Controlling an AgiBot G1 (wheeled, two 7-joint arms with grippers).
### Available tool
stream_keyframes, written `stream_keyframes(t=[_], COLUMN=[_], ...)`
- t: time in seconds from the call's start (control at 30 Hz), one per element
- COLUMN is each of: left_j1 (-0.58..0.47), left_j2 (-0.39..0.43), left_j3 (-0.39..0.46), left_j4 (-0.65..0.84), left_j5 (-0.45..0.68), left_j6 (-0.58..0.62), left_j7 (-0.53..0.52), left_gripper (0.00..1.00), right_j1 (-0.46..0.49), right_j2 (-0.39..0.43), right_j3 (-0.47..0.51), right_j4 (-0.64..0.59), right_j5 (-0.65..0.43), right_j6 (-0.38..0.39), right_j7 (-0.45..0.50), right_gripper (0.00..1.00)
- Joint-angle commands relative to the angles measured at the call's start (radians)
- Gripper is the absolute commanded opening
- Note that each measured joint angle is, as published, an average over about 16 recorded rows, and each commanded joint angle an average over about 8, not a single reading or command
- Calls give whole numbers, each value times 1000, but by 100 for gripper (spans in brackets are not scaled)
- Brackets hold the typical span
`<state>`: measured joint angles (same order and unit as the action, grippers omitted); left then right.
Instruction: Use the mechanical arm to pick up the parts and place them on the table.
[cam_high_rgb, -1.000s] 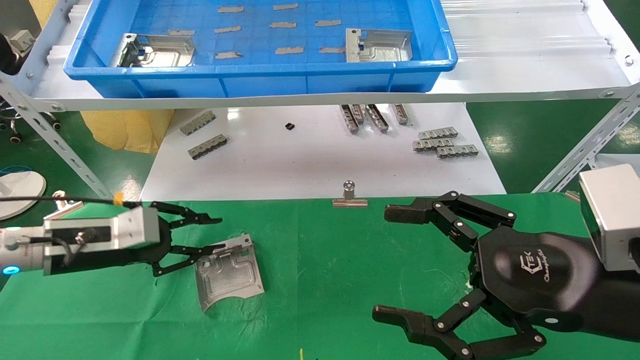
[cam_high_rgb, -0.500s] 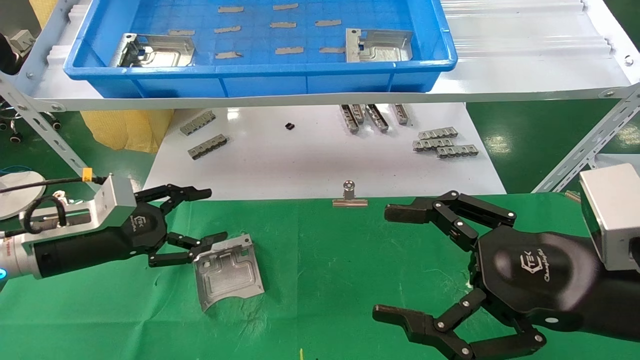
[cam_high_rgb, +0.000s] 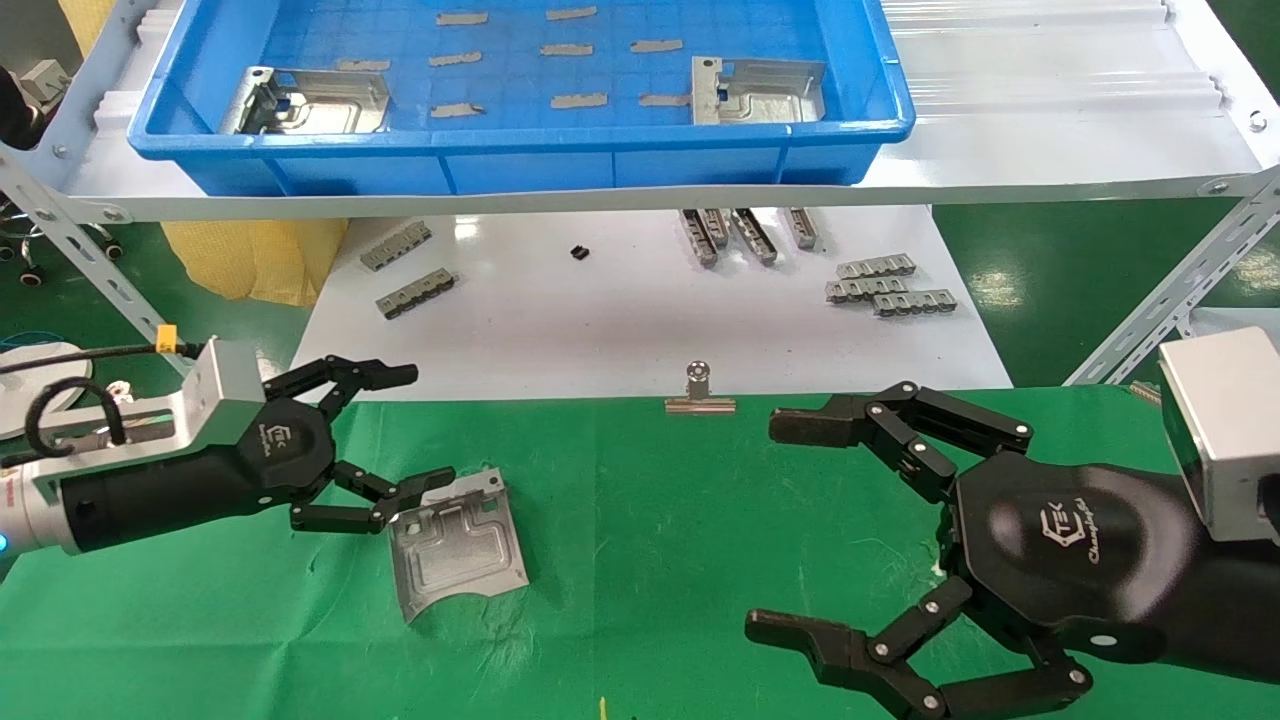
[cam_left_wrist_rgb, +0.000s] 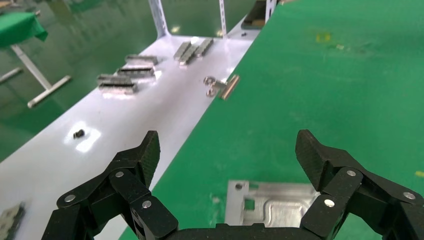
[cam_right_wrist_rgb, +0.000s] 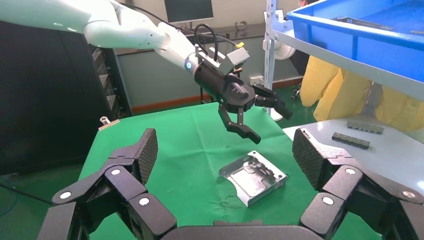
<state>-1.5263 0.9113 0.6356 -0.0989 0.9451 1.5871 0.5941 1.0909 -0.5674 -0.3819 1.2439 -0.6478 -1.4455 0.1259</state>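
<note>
A shiny silver bracket (cam_high_rgb: 457, 545) lies flat on the green table (cam_high_rgb: 650, 520), also seen in the left wrist view (cam_left_wrist_rgb: 272, 205) and the right wrist view (cam_right_wrist_rgb: 252, 176). My left gripper (cam_high_rgb: 405, 428) is open and empty, raised just above the bracket's left edge, not touching it. Two more silver brackets lie in the blue tray (cam_high_rgb: 520, 165): one at its left (cam_high_rgb: 305, 100), one at its right (cam_high_rgb: 755, 90). My right gripper (cam_high_rgb: 780, 525) is open and empty over the table's right side.
The tray sits on a white shelf (cam_high_rgb: 1050, 120) with angled metal struts (cam_high_rgb: 1170, 290). Below it a glossy white surface (cam_high_rgb: 620, 320) holds small grey toothed strips (cam_high_rgb: 885, 282). A metal binder clip (cam_high_rgb: 699, 390) sits at the green cloth's far edge. Grey slips lie in the tray.
My left gripper has lifted off the bracket, rotated its wrist and risen almost straight up, leaving the bracket lying on the green cloth. The right arm has not moved.
</note>
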Motion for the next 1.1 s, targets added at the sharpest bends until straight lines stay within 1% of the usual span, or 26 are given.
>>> stream_keyframes(t=[0.03,1.1], left_j1=[16,289], left_j2=[-11,-192], left_j3=[-13,-227], left_j4=[-42,-757], left_j5=[-8,-137], left_j6=[-3,-58], left_j7=[-28,-499], left_gripper=[100,100], right_j1=[0,0], right_j2=[0,0], right_j3=[0,0], right_j4=[0,0], right_j5=[0,0], right_j6=[0,0], right_j7=[0,0], right_gripper=[100,100])
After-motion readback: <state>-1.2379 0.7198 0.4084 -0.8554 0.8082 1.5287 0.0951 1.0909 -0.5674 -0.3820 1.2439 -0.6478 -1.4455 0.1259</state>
